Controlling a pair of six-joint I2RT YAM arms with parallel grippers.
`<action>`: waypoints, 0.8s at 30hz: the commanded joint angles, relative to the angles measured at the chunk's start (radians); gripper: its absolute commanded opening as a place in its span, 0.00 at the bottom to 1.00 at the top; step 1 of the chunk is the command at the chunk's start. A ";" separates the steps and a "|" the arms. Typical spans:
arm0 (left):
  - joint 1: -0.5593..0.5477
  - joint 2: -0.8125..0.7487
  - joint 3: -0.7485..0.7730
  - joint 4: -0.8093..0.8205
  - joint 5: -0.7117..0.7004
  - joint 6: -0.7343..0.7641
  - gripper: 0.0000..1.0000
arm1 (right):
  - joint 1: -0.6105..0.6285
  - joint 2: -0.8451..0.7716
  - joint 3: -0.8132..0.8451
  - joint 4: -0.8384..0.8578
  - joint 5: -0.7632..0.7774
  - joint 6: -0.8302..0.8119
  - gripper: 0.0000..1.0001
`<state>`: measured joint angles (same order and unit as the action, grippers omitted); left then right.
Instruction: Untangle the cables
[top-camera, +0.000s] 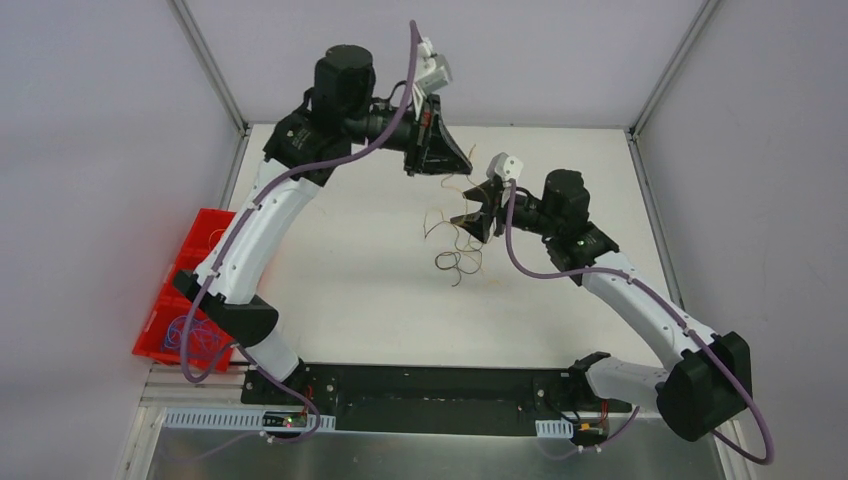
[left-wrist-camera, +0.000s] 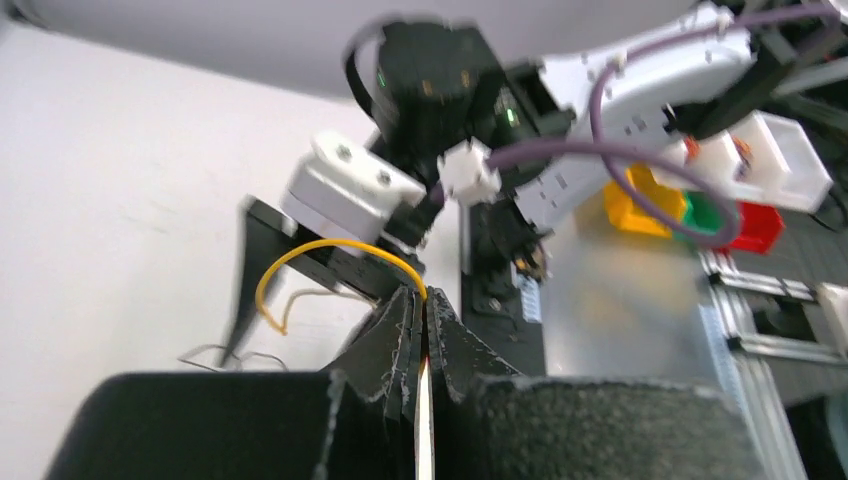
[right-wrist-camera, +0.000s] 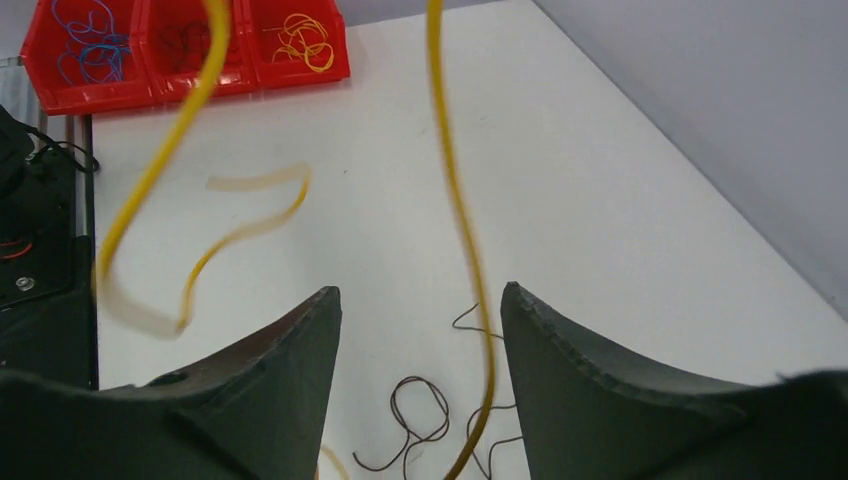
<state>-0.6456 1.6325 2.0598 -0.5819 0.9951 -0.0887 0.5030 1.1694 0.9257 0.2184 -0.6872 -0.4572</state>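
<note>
Fingers of the right claw (right-wrist-camera: 420, 292) stand apart, released, with the yellow cable (right-wrist-camera: 455, 210) hanging down through the gap between them, gripped by neither. Just beyond, the left claw (left-wrist-camera: 425, 300) is clenched on that same yellow cable, which arcs out of its tips in a loop. The top view shows the left arm lifted well above the table (top-camera: 330, 280), with the right claw lower and near it. Beneath the pair, a loose heap of dark cables (top-camera: 455, 262) lies on the white surface. The yellow cable runs down toward the heap, though whether it is caught among the dark ones cannot be told. Farther off, at the table's left edge, a red bin (right-wrist-camera: 200, 92) holds sorted cables (right-wrist-camera: 90, 45), blue, dark and yellow, in separate compartments. The step in hand appears to be drawing the yellow cable up and out of the heap. The next move likely calls for the right claw to close on the hanging length low down, or to pin the dark cables. Either would let the left arm pull the yellow cable free without dragging the rest along.
</note>
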 joint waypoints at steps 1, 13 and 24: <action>0.085 0.004 0.180 0.027 -0.036 -0.009 0.00 | -0.005 -0.005 -0.082 0.047 0.048 -0.059 0.56; 0.333 -0.236 -0.037 0.021 -0.400 0.138 0.00 | -0.005 -0.125 -0.099 -0.186 0.057 0.026 0.99; 0.733 -0.443 -0.272 -0.103 -0.544 0.169 0.00 | -0.005 -0.174 -0.013 -0.428 0.067 -0.011 0.99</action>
<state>-0.0055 1.2621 1.8217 -0.6266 0.5121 0.0410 0.4995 1.0100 0.8768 -0.1158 -0.6319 -0.4503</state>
